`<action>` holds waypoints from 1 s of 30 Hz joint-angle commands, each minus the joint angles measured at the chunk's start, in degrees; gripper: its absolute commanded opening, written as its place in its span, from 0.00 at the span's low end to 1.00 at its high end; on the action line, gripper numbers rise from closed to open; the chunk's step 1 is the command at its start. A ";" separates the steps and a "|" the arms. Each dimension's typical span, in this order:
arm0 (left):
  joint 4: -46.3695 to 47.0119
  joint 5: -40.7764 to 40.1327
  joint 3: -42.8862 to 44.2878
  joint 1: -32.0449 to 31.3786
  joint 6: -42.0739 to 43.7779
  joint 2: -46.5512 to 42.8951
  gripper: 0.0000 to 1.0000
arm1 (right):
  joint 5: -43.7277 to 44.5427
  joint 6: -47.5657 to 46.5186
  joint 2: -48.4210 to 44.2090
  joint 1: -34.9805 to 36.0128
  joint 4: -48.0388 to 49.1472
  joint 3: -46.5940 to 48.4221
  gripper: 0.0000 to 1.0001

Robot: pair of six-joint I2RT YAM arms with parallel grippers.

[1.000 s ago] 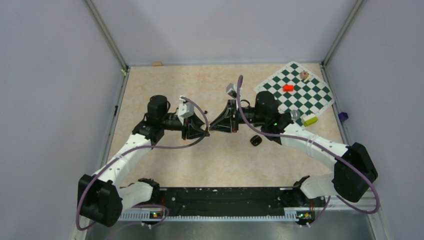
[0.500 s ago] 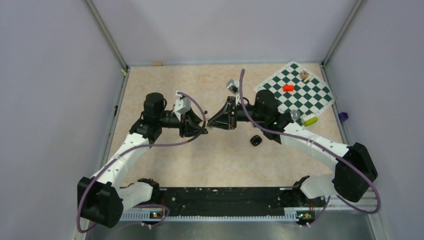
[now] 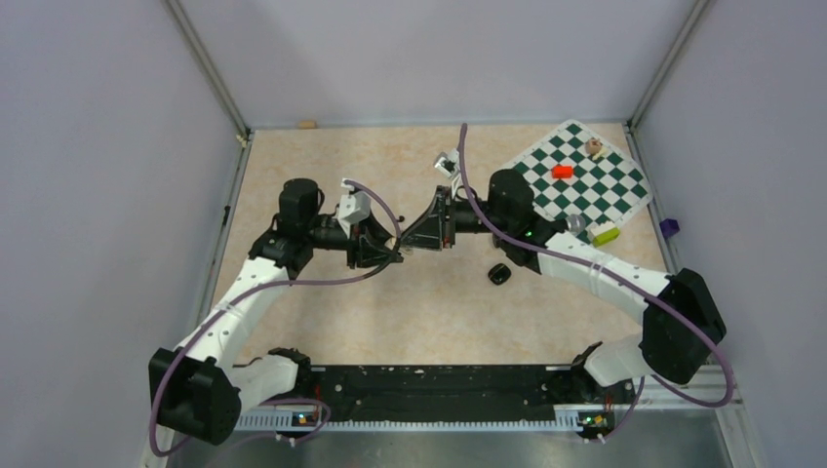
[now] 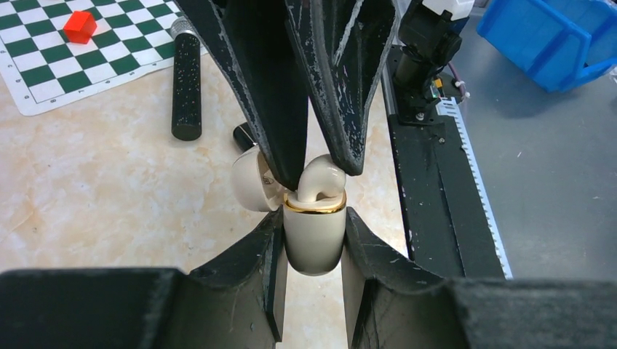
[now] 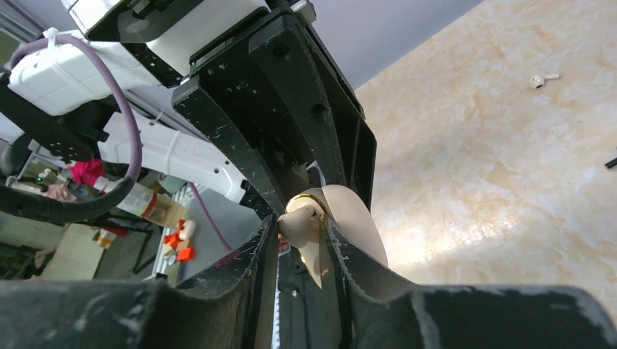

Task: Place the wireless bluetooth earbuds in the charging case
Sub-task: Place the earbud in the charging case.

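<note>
The left tool (image 4: pixel 313 218) pinches the case (image 4: pixel 313 243) by its sides. The right tool (image 5: pixel 300 224) pinches a tiny bud (image 5: pixel 294 221); it looks smooth and slippery.

The beige marbled table (image 3: pixel 322 175) carries a green-and-white chess mat (image 3: pixel 624 190) at its far right. A black cylinder (image 4: pixel 185 87) crosses the mat's edge. A small black object (image 3: pixel 499 274) and a pale earbud (image 5: pixel 542 78) lie apart.

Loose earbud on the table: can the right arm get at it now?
Probably not yet: the right tool grips another earbud at the case. The loose earbud itself lies unobstructed.
</note>
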 commanded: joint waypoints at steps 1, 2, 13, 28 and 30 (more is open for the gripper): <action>0.53 6.17 3.01 -0.74 1.97 -2.26 0.00 | 2.87 -1.06 1.44 0.38 -2.47 4.49 0.33; 0.49 6.20 3.06 -0.63 1.99 -2.18 0.00 | 2.22 -1.80 1.36 0.37 -3.39 5.24 0.38; 1.40 7.83 3.89 1.95 0.20 -2.98 0.00 | -6.61 -15.73 -2.60 0.38 -15.94 11.15 0.69; 15.36 8.23 1.24 10.41 -13.89 -5.51 0.00 | -24.58 -19.06 -4.62 -3.75 -16.22 16.08 0.72; 23.55 7.37 -0.20 12.16 -21.54 -5.73 0.00 | -23.98 -19.41 -2.75 -5.52 -15.98 17.43 0.72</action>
